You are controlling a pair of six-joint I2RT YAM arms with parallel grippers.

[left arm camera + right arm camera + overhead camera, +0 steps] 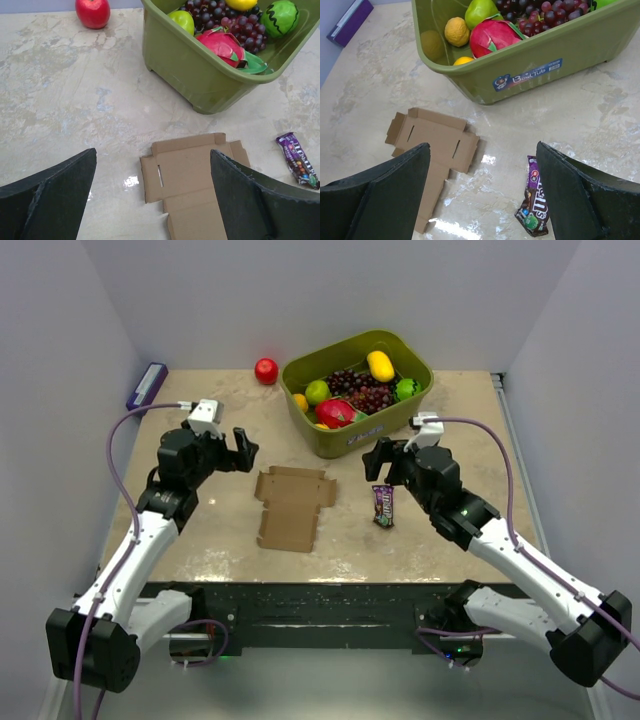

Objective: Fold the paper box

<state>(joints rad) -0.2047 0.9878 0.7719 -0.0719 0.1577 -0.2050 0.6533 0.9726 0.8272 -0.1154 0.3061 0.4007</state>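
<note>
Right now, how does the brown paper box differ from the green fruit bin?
The paper box lies flat, unfolded; the green bin stands with walls up. The paper box is brown and bare; the green bin holds fruit. The paper box is smaller than the green bin. Both rest on the table.

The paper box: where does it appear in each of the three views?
Top external: paper box lies flat near the centre.
Left wrist: paper box at bottom centre.
Right wrist: paper box at lower left.
Shared landmark: green bin just beyond it.
</note>
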